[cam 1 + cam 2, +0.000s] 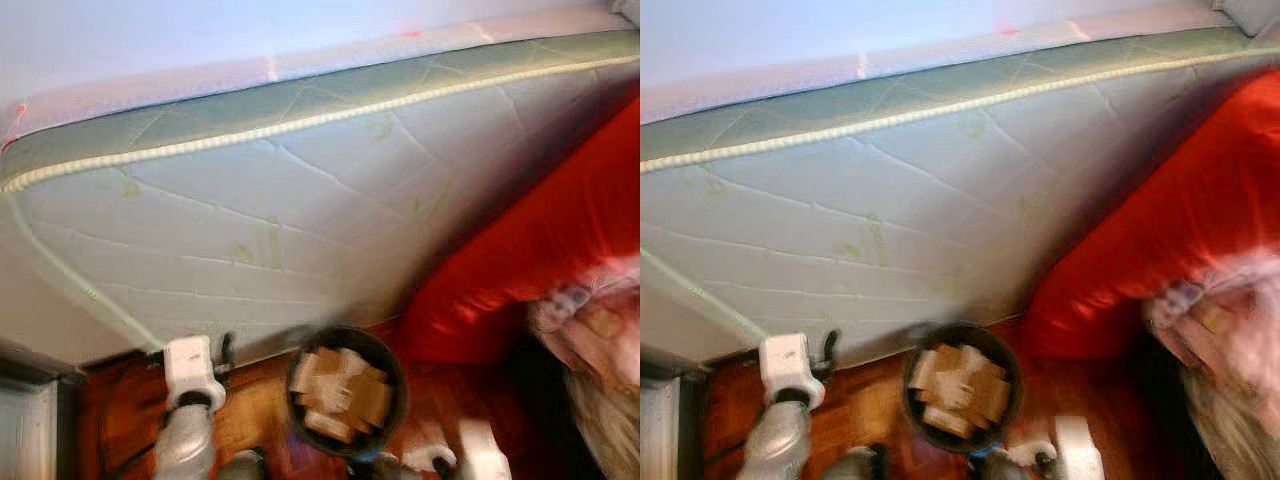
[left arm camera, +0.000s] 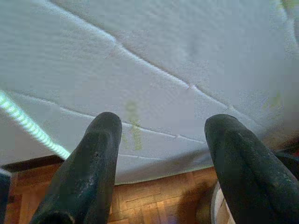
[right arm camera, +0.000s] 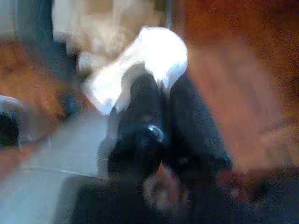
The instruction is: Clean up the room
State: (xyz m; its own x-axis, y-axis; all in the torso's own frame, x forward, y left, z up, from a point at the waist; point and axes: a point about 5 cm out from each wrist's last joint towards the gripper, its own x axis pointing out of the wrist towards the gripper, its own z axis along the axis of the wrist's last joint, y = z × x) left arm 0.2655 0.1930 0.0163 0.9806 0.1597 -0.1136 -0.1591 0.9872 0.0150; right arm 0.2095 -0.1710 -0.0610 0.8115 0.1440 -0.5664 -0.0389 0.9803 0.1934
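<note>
A black round bin [image 1: 397, 372] stands on the wooden floor beside the bed, holding brown cardboard scraps [image 1: 340, 392]. In the right wrist view my right gripper [image 3: 156, 88] is shut on a crumpled white wad [image 3: 140, 60]. That gripper sits low at the bin's right side, where the wad [image 1: 430, 458] shows as a pale patch. My left gripper [image 2: 163, 135] is open and holds nothing. It points at the mattress side, just left of the bin, with its fingers [image 1: 226, 350] well above the floor.
The quilted white mattress [image 1: 300, 200] with green piping rises straight ahead. A red blanket [image 1: 540, 240] hangs down at the right, with a blurred pinkish heap of cloth [image 1: 590, 330] beside it. A grey fixture [image 1: 25, 425] stands at the far left.
</note>
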